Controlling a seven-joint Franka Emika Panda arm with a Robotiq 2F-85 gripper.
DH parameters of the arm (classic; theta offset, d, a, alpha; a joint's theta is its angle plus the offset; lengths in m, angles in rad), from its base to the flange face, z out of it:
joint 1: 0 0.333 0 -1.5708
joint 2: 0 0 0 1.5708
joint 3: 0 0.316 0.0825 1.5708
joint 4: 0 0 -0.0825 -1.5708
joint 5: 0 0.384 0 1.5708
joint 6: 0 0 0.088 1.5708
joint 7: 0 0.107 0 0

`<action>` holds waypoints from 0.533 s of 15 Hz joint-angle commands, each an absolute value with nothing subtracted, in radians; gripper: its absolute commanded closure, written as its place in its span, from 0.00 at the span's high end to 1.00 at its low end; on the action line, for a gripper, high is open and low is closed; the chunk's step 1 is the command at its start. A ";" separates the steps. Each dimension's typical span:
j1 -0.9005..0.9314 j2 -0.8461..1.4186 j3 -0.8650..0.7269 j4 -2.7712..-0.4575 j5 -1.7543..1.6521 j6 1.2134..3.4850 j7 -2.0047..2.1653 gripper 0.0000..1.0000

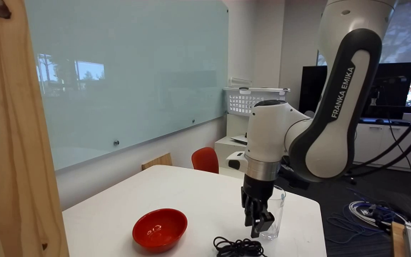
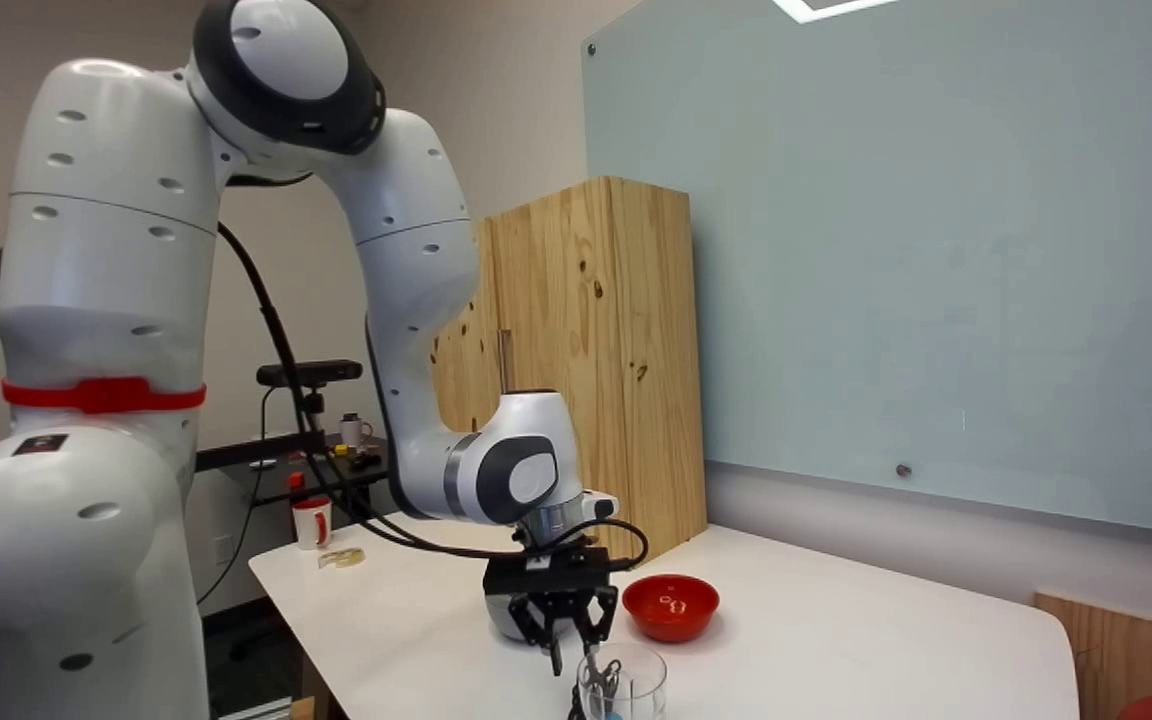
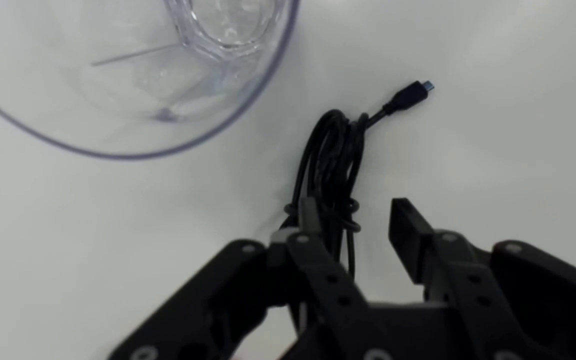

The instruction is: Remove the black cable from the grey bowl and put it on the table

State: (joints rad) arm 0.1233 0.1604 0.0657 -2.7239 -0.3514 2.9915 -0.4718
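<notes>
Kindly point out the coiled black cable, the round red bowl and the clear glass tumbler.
Coiled black cable point(image 3: 337, 175): wrist view, on its bundled loops.
Round red bowl point(image 1: 160, 227): in an exterior view, on its inner surface.
Clear glass tumbler point(image 1: 278, 214): in an exterior view, on its side wall.

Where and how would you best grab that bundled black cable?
Probably by the wrapped part of the bundled black cable, from above, the black gripper straddling the cable's narrow width: it lies long and low, and a clear drinking glass crowds one side.
</notes>
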 commanded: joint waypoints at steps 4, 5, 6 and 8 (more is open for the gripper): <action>0.128 0.193 0.064 -2.699 -0.367 3.002 -0.482 0.95; 0.131 0.191 0.063 -2.691 -0.370 3.001 -0.482 0.99; 0.134 0.187 0.065 -2.682 -0.367 2.993 -0.481 1.00; 0.137 0.180 0.067 -2.664 -0.366 2.992 -0.481 1.00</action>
State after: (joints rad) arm 0.1303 0.1604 0.0681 -2.6991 -0.3514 2.9923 -0.4719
